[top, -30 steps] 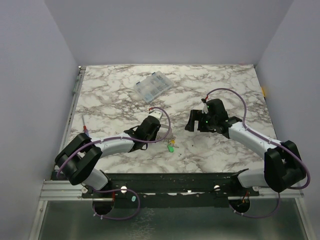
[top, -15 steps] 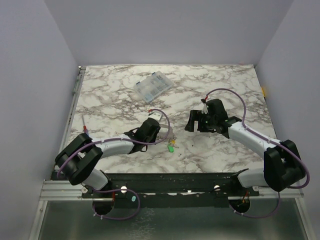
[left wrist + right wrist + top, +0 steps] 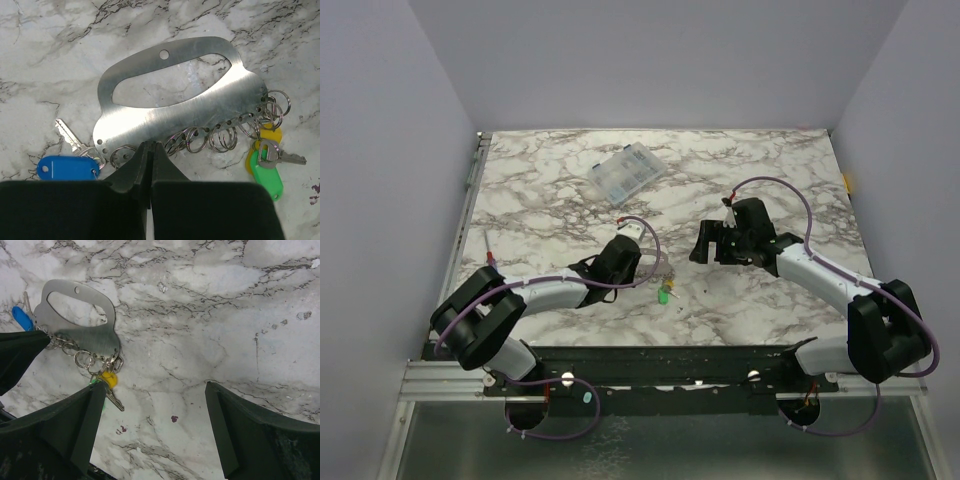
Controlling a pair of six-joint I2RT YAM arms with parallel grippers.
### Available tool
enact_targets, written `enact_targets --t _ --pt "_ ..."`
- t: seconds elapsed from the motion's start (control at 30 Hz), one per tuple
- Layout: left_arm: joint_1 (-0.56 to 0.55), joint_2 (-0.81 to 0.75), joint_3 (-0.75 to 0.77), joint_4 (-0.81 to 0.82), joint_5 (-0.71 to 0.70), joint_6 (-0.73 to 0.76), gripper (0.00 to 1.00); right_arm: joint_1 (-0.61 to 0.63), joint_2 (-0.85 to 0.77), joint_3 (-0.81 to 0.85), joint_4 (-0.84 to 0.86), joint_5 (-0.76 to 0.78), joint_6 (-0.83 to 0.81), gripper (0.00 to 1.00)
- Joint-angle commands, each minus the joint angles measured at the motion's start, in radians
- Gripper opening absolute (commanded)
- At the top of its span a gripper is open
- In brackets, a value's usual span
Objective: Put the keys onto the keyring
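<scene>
The keyring (image 3: 165, 117) is a flat grey metal plate with an oval handle hole and several split rings along its lower edge; it lies flat on the marble. A blue-tagged key (image 3: 65, 167) hangs at its left end. A yellow tag (image 3: 270, 135) and a green-tagged key (image 3: 265, 177) hang at its right end. My left gripper (image 3: 150, 145) is shut, tips at the plate's lower edge between two rings, with nothing visible between them. My right gripper (image 3: 155, 387) is open wide over bare marble, right of the keyring (image 3: 90, 335). In the top view the green key (image 3: 665, 297) lies just beyond my left gripper (image 3: 638, 266).
A clear compartment box (image 3: 627, 172) lies at the back, left of centre. A red-and-blue screwdriver (image 3: 488, 255) lies at the table's left edge. My right gripper (image 3: 705, 243) hovers mid-table. Purple walls close in three sides.
My left gripper has shifted slightly back toward its base, staying at the keyring. The right arm has barely moved.
</scene>
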Motion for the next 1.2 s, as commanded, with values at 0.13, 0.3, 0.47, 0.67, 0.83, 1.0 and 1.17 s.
enact_targets --t 0.13,0.3,0.47,0.67,0.83,1.0,1.17 --pt "-0.006 -0.057 0.056 -0.066 0.019 -0.003 0.00 0.006 -0.025 -0.002 0.026 -0.039 -0.016 0.92" --pt "-0.006 -0.118 0.075 -0.108 0.028 0.016 0.00 0.006 -0.080 -0.009 0.072 -0.081 -0.019 0.92" --pt "-0.005 -0.177 0.077 -0.117 0.059 0.041 0.00 0.006 -0.177 -0.048 0.174 -0.182 -0.028 0.92" --pt "-0.011 -0.257 0.131 -0.183 0.105 0.064 0.00 0.006 -0.352 -0.166 0.424 -0.347 -0.028 0.92" --pt "-0.015 -0.344 0.211 -0.266 0.172 0.118 0.00 0.007 -0.439 -0.256 0.651 -0.479 -0.012 0.92" --pt "-0.014 -0.432 0.286 -0.339 0.301 0.214 0.00 0.025 -0.425 -0.242 0.749 -0.586 -0.004 0.91" --pt "-0.015 -0.530 0.299 -0.357 0.464 0.304 0.00 0.068 -0.422 -0.235 0.858 -0.649 -0.018 0.85"
